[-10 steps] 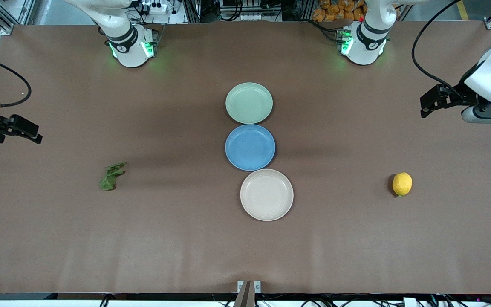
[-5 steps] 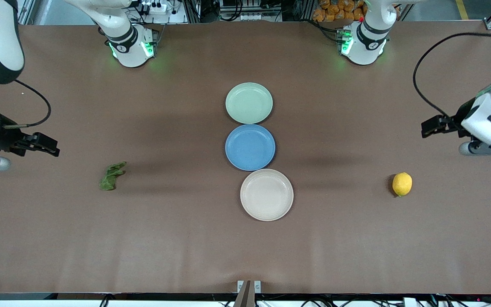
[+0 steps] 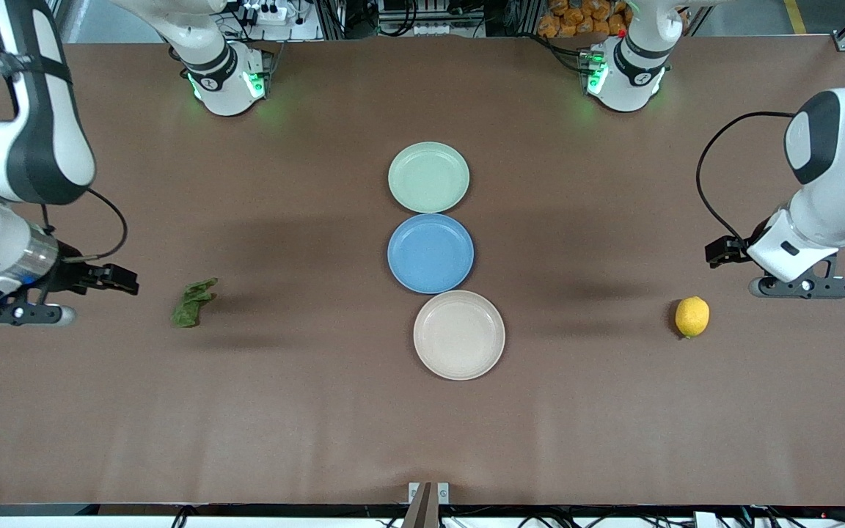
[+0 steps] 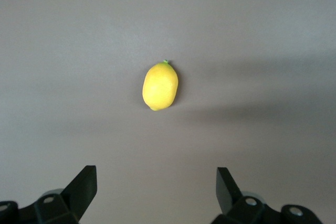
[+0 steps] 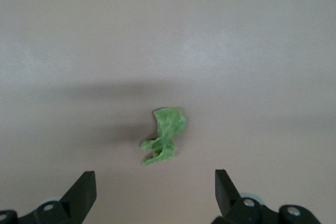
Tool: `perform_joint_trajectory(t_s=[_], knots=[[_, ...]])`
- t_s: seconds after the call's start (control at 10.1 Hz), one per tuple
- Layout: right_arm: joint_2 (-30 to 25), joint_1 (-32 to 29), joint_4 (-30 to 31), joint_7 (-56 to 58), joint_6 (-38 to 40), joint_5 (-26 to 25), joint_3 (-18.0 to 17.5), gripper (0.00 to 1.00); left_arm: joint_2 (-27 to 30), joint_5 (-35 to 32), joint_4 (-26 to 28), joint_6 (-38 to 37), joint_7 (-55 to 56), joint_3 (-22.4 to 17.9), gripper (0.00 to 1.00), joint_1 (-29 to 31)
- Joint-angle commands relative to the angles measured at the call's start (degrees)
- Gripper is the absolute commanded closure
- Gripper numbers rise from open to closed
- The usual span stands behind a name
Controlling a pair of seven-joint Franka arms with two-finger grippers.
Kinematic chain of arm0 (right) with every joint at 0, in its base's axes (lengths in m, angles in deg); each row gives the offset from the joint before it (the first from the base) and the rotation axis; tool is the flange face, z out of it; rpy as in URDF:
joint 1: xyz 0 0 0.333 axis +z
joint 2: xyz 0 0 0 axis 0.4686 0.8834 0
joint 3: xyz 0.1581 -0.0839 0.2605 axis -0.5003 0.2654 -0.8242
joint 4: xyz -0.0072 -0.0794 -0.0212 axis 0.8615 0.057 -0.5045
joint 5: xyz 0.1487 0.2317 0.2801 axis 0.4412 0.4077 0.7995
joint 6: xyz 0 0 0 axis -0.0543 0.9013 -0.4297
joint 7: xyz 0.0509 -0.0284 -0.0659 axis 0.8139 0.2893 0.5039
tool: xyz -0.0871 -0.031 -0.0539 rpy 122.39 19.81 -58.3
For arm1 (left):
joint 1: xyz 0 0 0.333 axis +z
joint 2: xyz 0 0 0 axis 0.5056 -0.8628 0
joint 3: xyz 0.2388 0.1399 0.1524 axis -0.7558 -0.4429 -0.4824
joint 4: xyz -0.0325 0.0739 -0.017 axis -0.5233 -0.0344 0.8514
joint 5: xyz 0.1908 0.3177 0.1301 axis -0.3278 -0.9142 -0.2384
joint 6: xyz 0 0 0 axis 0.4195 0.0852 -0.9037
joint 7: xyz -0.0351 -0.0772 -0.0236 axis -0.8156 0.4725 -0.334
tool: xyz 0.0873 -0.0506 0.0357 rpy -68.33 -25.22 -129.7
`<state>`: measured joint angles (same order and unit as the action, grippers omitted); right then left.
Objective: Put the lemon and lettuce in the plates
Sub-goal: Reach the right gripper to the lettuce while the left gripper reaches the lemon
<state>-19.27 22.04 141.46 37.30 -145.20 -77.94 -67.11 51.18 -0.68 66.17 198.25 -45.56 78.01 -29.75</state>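
The lemon [image 3: 692, 316] lies on the brown table toward the left arm's end. My left gripper [image 3: 719, 253] is open and empty, up in the air beside it; the left wrist view shows the lemon [image 4: 160, 86] ahead of the open gripper [image 4: 156, 174]. The lettuce [image 3: 191, 303] lies toward the right arm's end. My right gripper [image 3: 125, 280] is open and empty, up in the air beside it; the right wrist view shows the lettuce [image 5: 165, 135] ahead of the open gripper [image 5: 155, 178]. The pale green plate [image 3: 428, 177] and the beige plate [image 3: 459, 334] are empty.
A blue plate [image 3: 430, 252] lies between the two other plates, touching or nearly touching both, in a row at the table's middle. The arm bases [image 3: 224, 81] stand along the table's top edge in the front view.
Both arms have swung in over the table. The left gripper has moved down toward the lemon, the right gripper toward the lettuce. Lemon, lettuce and plates have not moved.
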Motion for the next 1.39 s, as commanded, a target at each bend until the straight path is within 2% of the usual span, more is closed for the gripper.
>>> perform_joint_trajectory(t_s=[0.0,0.4,0.89,1.19,1.29], knots=[[2.0,-0.2,4.5,0.6,-5.5,-0.5,0.3,0.00,-4.2,-3.7,0.1,4.4,-3.9,0.3,0.00,3.0],[7.4,-0.7,11.5,0.5,-18.9,-0.9,0.3,0.00,-12.8,-7.4,-1.0,11.3,-3.9,0.3,0.00,2.5],[12.8,-0.8,17.1,0.4,-32.6,-0.9,0.3,0.00,-20.1,-7.4,-5.0,12.5,-4.0,0.4,0.00,2.4],[15.1,-0.8,17.8,0.1,-35.2,-0.9,0.3,0.00,-24.5,-7.3,-7.9,12.6,-3.9,0.6,0.00,2.2],[15.1,-0.7,17.8,-0.1,-34.8,-0.9,0.3,0.11,-24.9,-7.3,-8.2,12.6,-3.9,0.6,0.00,2.2]])
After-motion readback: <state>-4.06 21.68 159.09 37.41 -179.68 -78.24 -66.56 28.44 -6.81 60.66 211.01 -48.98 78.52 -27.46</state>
